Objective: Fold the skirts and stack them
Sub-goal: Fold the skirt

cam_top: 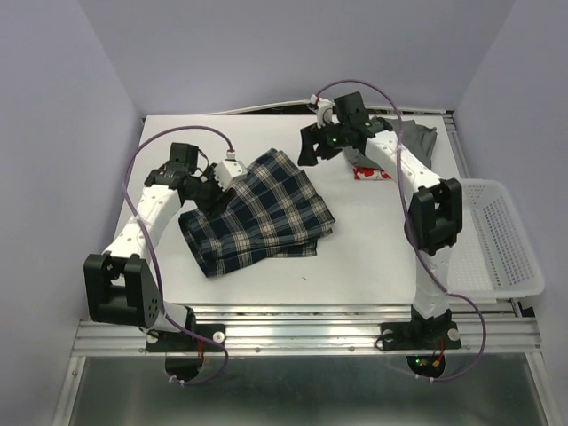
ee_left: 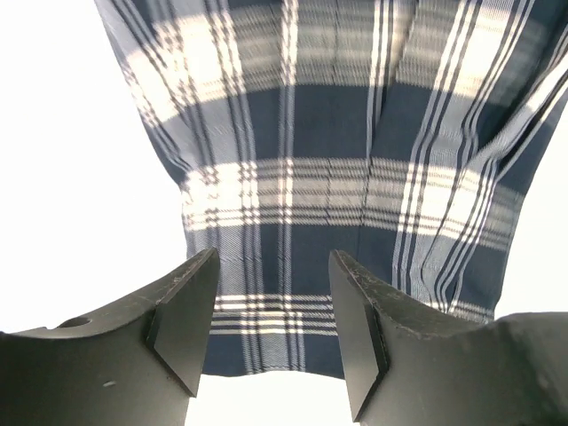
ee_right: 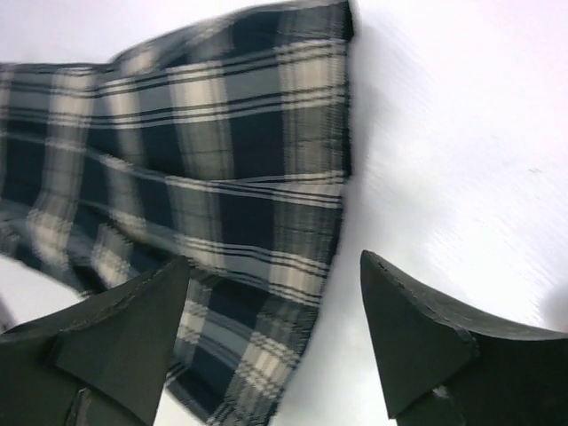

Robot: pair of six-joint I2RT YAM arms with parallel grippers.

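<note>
Top external view: tabletop (cam_top: 373, 257) carries the plaid skirt (cam_top: 257, 213), rumpled centre; grey skirt (cam_top: 417, 138) and red-print skirt (cam_top: 371, 173) far right. Arms bent inward. Left claw (ee_left: 274, 257) parted above the plaid's left edge, gripping nothing; right claw (ee_right: 273, 259) gapes empty near its far corner.

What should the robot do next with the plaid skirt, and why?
Probably close the left gripper on the near edge of the plaid skirt, to fold it over. Its jaws stand apart well above the skirt, the right gripper is open and empty, and the skirt lies rumpled.
</note>
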